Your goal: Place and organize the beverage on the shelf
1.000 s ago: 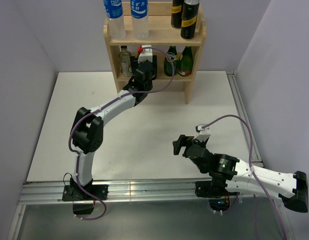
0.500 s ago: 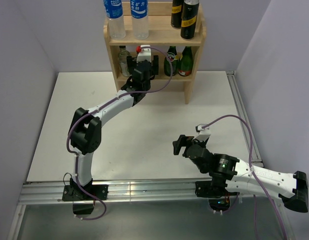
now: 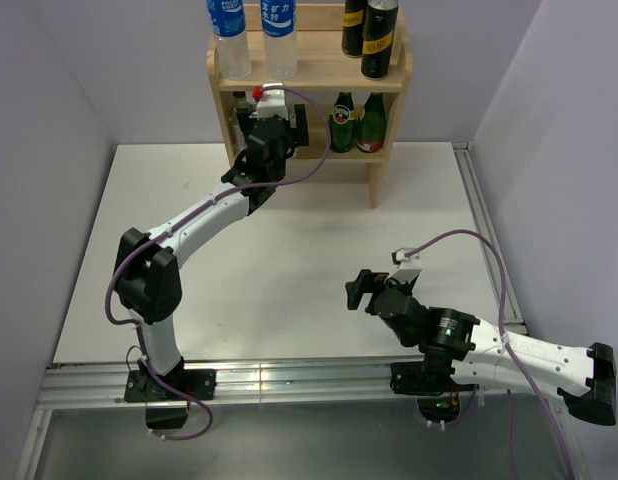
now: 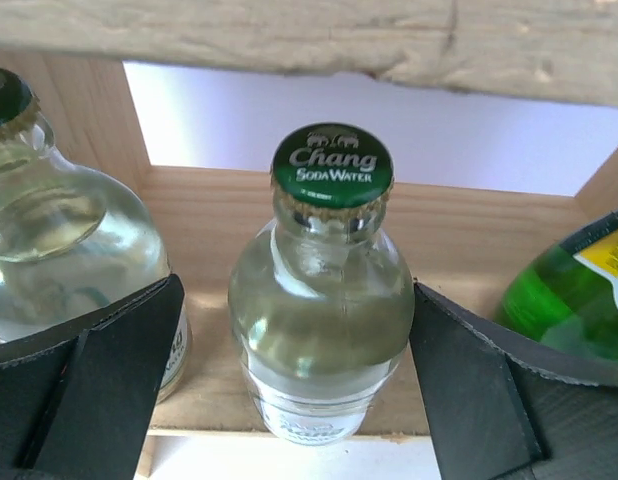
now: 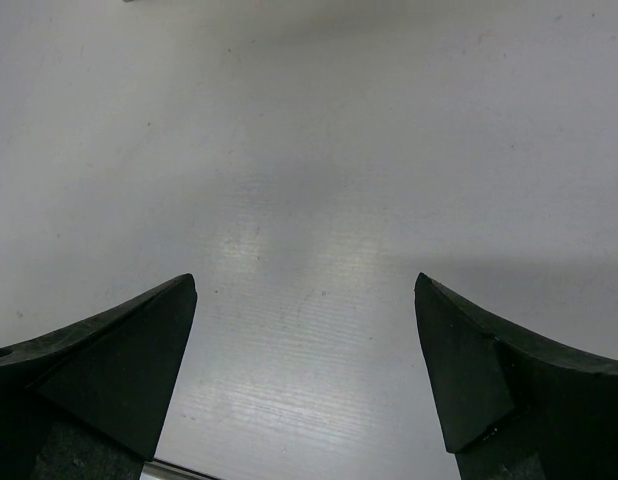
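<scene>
Soda-water bottle (image 4: 324, 330), short and clear with a green cap, stands upright on the lower board of the wooden shelf (image 3: 309, 82). The left claw (image 4: 297, 300) is open around it, with one black finger on either side of its body. A gap shows between the glass and the left finger. The right finger sits so close to the glass that contact cannot be judged.

A second green-capped bottle (image 4: 59, 250) stands just to the left on the same board, partly behind the left finger. To the right on that board are two dark green glass bottles (image 3: 355, 122), the nearer one with a yellow and white label.

On the top board, two blue-labelled water bottles (image 3: 255, 35) stand at the left end. Two dark cans (image 3: 380, 40) with yellow bands stand at the right end, one behind the other.

The shelf stands at the middle of the far edge of a white desk (image 3: 319, 250), against the back wall. The left arm reaches across the desk from the near edge to the shelf.

The right claw (image 3: 357, 292) hangs low over bare desk near the near right corner, its jaws wide apart and holding nothing.

Pale lavender walls close in the far side and both flanks. A metal rail runs along the near edge, where the arm bases are bolted.
</scene>
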You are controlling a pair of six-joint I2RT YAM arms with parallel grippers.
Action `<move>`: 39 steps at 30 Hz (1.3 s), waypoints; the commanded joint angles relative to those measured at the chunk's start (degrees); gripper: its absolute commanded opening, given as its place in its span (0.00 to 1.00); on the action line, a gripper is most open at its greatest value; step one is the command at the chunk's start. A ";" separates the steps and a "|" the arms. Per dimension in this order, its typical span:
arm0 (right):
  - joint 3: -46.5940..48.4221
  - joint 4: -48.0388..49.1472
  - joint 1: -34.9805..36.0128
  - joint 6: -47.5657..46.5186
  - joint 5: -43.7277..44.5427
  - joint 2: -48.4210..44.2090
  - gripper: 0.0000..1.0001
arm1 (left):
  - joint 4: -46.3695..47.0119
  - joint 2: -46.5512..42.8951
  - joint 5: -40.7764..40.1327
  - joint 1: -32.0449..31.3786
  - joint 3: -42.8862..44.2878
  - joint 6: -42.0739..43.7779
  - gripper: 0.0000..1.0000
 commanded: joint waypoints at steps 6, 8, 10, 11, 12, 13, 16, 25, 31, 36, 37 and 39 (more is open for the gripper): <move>0.10 0.68 0.34 0.78 1.91 -0.51 0.97 | -0.03 -4.63 2.24 0.11 -3.36 -1.58 0.99; 0.10 0.50 0.34 0.95 2.08 -0.51 0.97 | -0.47 -4.37 2.50 0.02 -3.19 -1.49 0.99; 0.10 0.50 0.34 1.04 2.08 -0.60 0.97 | -0.91 -4.02 2.94 0.02 -2.92 -1.40 0.99; 0.10 0.50 0.42 0.95 2.17 -0.77 0.97 | -1.00 -3.67 3.21 0.02 -2.66 -1.49 0.99; 0.01 0.50 0.34 1.04 2.17 -0.68 0.97 | -1.26 -3.41 3.99 0.02 -2.57 -1.66 0.99; 0.01 0.42 0.34 1.13 2.17 -0.86 0.97 | -1.44 -3.23 4.35 0.02 -2.31 -1.66 0.99; 0.01 0.42 0.42 1.13 2.26 -0.95 0.97 | -2.05 -2.26 5.14 0.02 -2.04 -2.19 0.95; 0.01 0.42 0.34 1.30 2.70 -0.77 0.97 | -0.91 -0.51 4.53 -0.24 -4.33 -2.45 0.59; -0.08 0.42 0.34 1.39 2.87 -0.68 0.97 | -0.65 1.43 1.63 -0.16 -2.22 0.09 0.39; 0.01 0.42 0.34 1.39 3.22 -0.60 0.97 | 0.06 3.18 -1.71 -0.16 -0.29 3.17 0.33; 0.01 0.42 0.34 1.39 3.14 -0.60 0.97 | 0.14 3.36 -2.49 0.02 -0.02 3.52 0.33; 0.01 0.41 0.42 1.39 3.31 -0.42 0.97 | 0.14 3.45 -2.59 0.37 0.07 3.53 0.33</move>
